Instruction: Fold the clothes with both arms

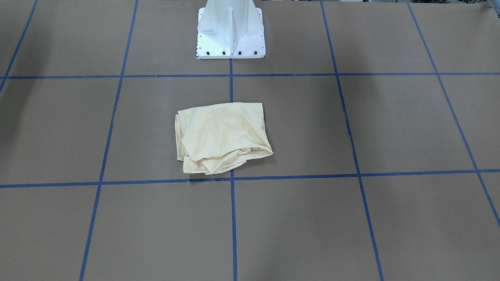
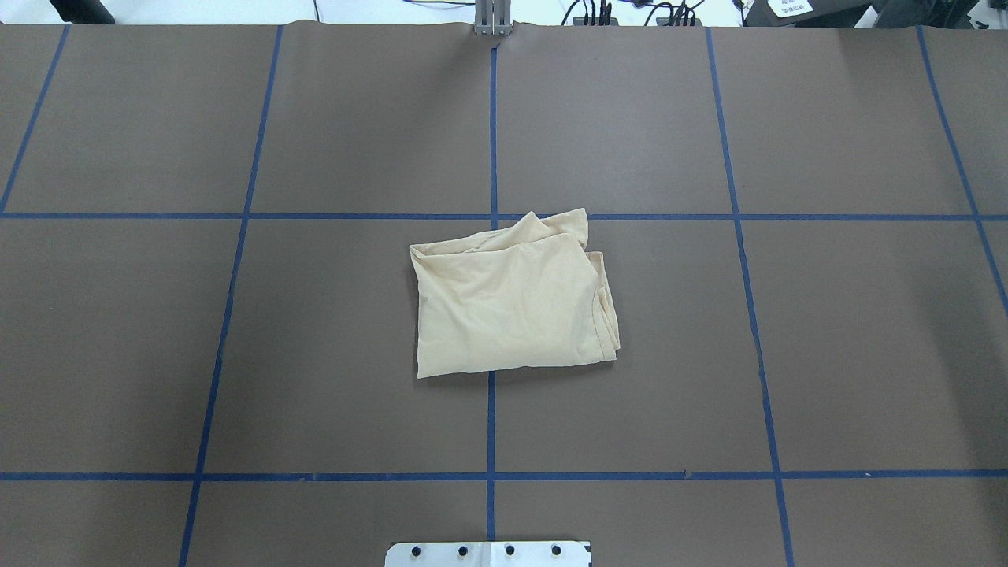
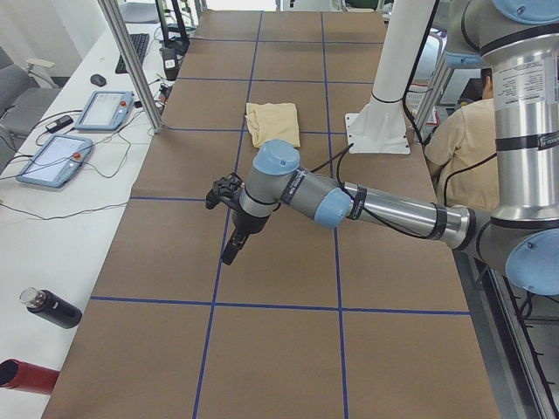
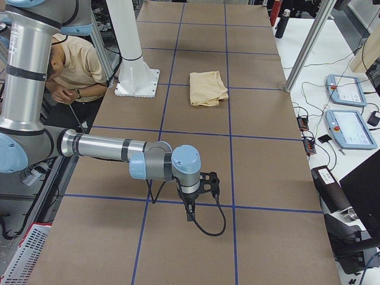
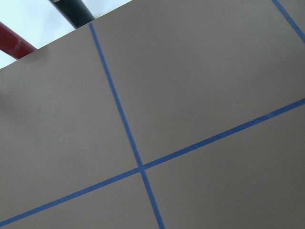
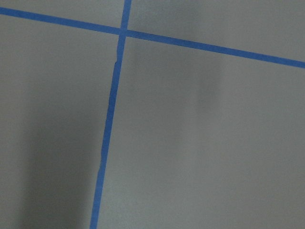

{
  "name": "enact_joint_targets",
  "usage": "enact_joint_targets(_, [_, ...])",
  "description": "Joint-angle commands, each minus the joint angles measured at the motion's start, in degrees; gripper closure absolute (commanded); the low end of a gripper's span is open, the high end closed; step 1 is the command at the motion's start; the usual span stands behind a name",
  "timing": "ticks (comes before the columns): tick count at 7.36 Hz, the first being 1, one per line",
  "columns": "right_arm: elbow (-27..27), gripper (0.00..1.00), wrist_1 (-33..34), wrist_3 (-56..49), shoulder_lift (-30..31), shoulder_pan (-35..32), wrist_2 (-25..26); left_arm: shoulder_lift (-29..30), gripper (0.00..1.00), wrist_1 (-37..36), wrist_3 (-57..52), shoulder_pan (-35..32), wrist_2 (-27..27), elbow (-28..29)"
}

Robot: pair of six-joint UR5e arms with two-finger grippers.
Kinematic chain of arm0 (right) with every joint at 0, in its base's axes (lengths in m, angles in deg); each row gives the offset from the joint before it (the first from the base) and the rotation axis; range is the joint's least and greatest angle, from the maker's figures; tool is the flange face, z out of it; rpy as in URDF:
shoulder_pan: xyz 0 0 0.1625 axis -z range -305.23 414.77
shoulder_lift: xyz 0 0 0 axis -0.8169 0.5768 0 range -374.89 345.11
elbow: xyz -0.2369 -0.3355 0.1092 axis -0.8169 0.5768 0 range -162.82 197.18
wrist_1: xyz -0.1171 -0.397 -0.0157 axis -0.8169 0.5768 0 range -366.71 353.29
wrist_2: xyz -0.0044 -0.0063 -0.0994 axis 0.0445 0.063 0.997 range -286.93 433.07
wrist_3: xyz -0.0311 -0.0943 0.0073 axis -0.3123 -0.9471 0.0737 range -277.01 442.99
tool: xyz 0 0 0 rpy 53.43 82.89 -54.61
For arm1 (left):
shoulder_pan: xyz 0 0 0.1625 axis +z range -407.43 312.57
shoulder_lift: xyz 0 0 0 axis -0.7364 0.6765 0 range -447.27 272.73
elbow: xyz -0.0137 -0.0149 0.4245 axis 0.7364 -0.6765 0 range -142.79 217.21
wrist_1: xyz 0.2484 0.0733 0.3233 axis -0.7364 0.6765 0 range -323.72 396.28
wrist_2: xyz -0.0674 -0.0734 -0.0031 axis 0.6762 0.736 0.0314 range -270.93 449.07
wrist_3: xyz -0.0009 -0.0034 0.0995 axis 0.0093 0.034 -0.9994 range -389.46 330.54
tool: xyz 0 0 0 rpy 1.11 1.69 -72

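Cream T-shirt [image 2: 512, 303] folded mid-bench [image 2: 315, 118]. At six o'clock in side views, well apart: left pincer [image 3: 231, 250], right pincer [image 4: 190, 212]; opening impossible to tell.

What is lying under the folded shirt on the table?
The shirt lies on the brown table, over a blue tape line. Anything else beneath it is covered and cannot be seen.

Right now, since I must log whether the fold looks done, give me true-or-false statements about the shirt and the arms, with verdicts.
1. The T-shirt lies folded into a compact bundle on the table. True.
2. A gripper grips the T-shirt. False: the left gripper and right gripper hang over bare table, far from it.
3. The T-shirt covers part of a blue tape line. True.
4. The T-shirt touches the white pedestal. False: bare table separates them.
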Motion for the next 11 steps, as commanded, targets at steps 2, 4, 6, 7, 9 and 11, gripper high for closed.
enact_joint_targets(2, [-12.43,0.00,21.82,3.37,-5.40,0.00,-1.90,-3.12,0.00,-6.43,-9.46,-3.31,5.07,4.03])
enact_joint_targets(4, [-14.08,0.00,23.27,2.94,-4.46,0.09,-1.72,-6.21,0.00,-6.09,-7.36,-3.40,9.50,3.25])
enact_joint_targets(6, [-13.55,0.00,23.26,2.94,-4.37,0.26,-1.72,-7.79,0.00,-5.48,-6.20,-3.40,11.95,3.95])
enact_joint_targets(7, [-13.38,0.00,23.26,2.85,-4.37,0.35,-1.72,-8.06,0.00,-5.74,-6.20,-3.40,13.19,3.51])
enact_joint_targets(9, [-12.85,0.00,22.92,2.59,-4.46,0.53,-1.72,-7.89,0.00,-6.18,-5.68,-3.05,12.50,4.55])
enact_joint_targets(11, [-12.58,0.00,21.95,2.59,-4.46,0.62,-1.81,-7.45,0.00,-5.39,-5.85,-3.22,12.49,5.17])
